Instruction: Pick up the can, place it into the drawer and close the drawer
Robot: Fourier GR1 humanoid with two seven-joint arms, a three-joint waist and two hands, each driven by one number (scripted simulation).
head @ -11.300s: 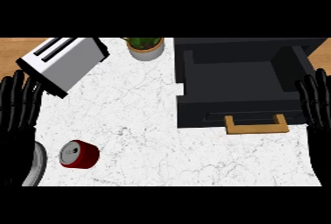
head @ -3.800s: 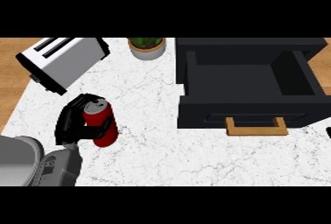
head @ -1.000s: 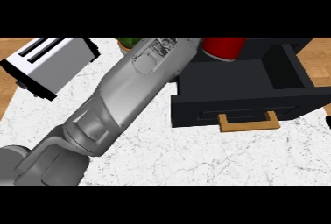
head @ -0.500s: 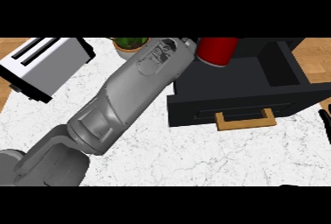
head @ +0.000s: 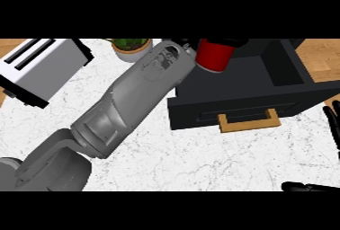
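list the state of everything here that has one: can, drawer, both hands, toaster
can: off the counter, held over the drawer's back left corner
drawer: pulled open, nothing lying in the part that shows
left hand: shut on the can
right hand: open, resting at the view's right edge
toaster: on the counter, slots empty

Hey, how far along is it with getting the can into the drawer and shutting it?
Done: the left hand has the red can off the counter. In hand: it holds the can over the far left corner of the open drawer, not yet set inside. Left: lower it, let go, then push the drawer shut. The right hand rests open at the view's right edge.
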